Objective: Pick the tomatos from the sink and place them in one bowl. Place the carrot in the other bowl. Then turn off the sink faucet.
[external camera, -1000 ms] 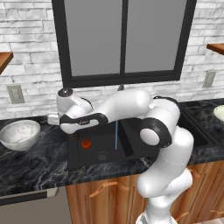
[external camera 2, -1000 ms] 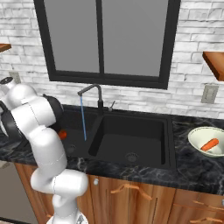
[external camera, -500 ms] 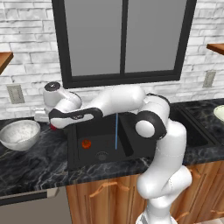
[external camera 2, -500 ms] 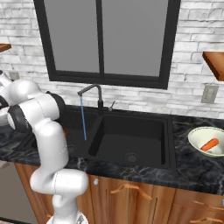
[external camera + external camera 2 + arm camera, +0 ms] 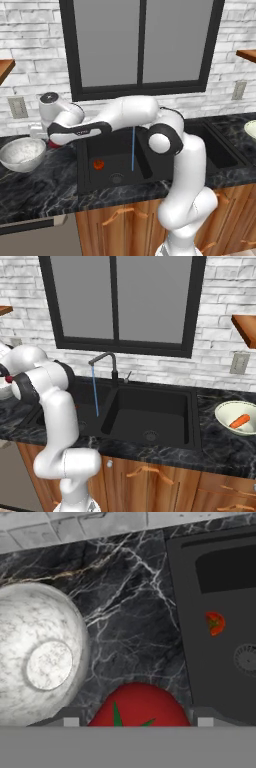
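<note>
Hand view: a big red tomato (image 5: 140,706) sits right between the two finger tips at the bottom edge, so the gripper (image 5: 135,721) is clamped on it with the jaws set wide to fit it.
What changed: over the last second the arm has swung left off the sink (image 5: 120,165), and the gripper (image 5: 46,137) has gone from over the left basin to just short of the mottled grey-white bowl (image 5: 21,154).
What that means: looks like the carry is nearly done; the tomato isn't over the bowl yet, it hangs above the dark marble counter (image 5: 130,617) just beside the rim, so a bit more leftward travel before letting go.
Held tomato look: smooth, round, deep red, with green leaf points showing on top.
Second tomato: still in the left basin (image 5: 98,164), near the round drain; smaller in view, orange-red with a dark green spot (image 5: 214,623).
Grey bowl: nothing in it, flat pale bottom (image 5: 45,662).
Carrot: right base view shows it already lying in the pale cream bowl (image 5: 229,423) on the right counter, a short orange stick (image 5: 240,420).
Faucet: dark gooseneck (image 5: 107,363), thin blue stream running, so that step is not done yet.
</note>
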Robot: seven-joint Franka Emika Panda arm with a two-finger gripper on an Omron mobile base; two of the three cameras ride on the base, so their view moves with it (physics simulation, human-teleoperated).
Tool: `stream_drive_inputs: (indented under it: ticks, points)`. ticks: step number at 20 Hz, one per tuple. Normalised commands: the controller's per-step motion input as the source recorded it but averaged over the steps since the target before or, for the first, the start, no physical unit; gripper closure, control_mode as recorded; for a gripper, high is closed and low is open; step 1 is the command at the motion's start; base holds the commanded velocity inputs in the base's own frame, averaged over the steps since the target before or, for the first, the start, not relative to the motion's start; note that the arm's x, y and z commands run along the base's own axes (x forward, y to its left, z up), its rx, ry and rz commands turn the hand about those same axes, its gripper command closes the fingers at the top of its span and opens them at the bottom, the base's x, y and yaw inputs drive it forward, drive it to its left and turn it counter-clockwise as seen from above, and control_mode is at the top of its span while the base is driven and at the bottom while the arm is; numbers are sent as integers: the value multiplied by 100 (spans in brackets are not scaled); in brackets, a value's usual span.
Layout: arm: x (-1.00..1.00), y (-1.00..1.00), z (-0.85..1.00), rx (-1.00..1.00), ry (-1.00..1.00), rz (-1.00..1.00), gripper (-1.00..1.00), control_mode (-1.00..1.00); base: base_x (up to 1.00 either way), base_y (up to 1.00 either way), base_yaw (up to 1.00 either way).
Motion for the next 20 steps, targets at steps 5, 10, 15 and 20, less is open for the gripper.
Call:
stream_drive_inputs:
  ticks: [5, 10, 15, 20]
  points:
    - [0, 17, 0, 0, 0, 0, 100, -100, 0, 0, 0]
    - [0, 20, 0, 0, 0, 0, 100, -100, 0, 0, 0]
    - [2, 24, 0, 0, 0, 0, 100, -100, 0, 0, 0]
    - [8, 27, -4, 0, 0, 0, 100, -100, 0, 0, 0]
